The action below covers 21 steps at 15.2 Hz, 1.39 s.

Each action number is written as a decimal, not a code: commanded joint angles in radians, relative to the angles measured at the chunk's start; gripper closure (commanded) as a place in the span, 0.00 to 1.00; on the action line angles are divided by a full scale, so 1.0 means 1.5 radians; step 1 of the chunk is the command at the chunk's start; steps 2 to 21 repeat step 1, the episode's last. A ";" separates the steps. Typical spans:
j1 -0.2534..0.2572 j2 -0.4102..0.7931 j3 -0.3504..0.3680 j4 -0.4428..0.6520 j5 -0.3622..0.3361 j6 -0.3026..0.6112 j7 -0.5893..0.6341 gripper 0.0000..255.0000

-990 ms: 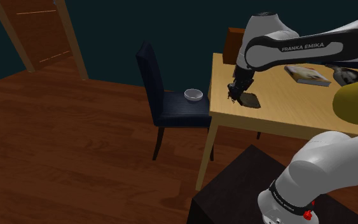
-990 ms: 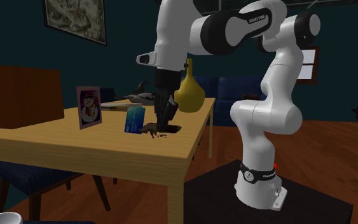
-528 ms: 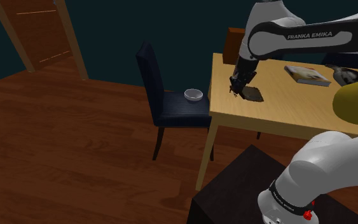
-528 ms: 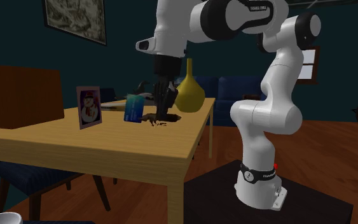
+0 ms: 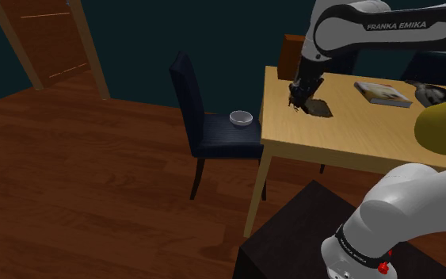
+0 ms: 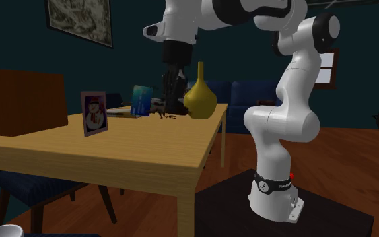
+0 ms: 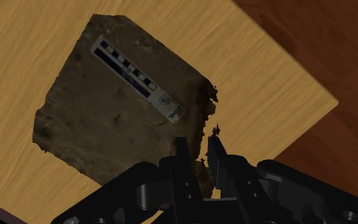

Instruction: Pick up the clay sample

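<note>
The clay sample (image 7: 117, 114) is a flat, ragged brown slab with a black-and-white scale strip on its face. My gripper (image 7: 199, 153) is shut on one edge of it, the two fingers clasping the crumbly rim. In the shoulder view the gripper (image 5: 296, 101) holds the slab (image 5: 317, 108) just above the wooden table (image 5: 348, 147), near the corner by the chair. In the second exterior view the gripper (image 6: 172, 108) carries the sample (image 6: 162, 116) clear of the tabletop (image 6: 114, 151), and a bluish face of it shows beside the fingers.
A book (image 5: 383, 93) and a yellow vase (image 5: 443, 127) stand on the table farther along. A framed picture (image 6: 93, 113) stands near the table's front edge. A dark chair (image 5: 205, 131) beside the table holds a small bowl (image 5: 241, 119). The stand (image 5: 292, 238) sits below.
The gripper has risen from the tabletop with the clay sample clasped in it, and has drifted a little toward the table's far side. The sample now hangs off the surface.
</note>
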 commanded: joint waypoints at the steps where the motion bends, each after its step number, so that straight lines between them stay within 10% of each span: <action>1: 0.000 0.000 0.000 0.005 0.000 -0.005 -0.001 1.00; 21: 0.000 0.000 0.000 0.005 0.000 -0.005 -0.001 1.00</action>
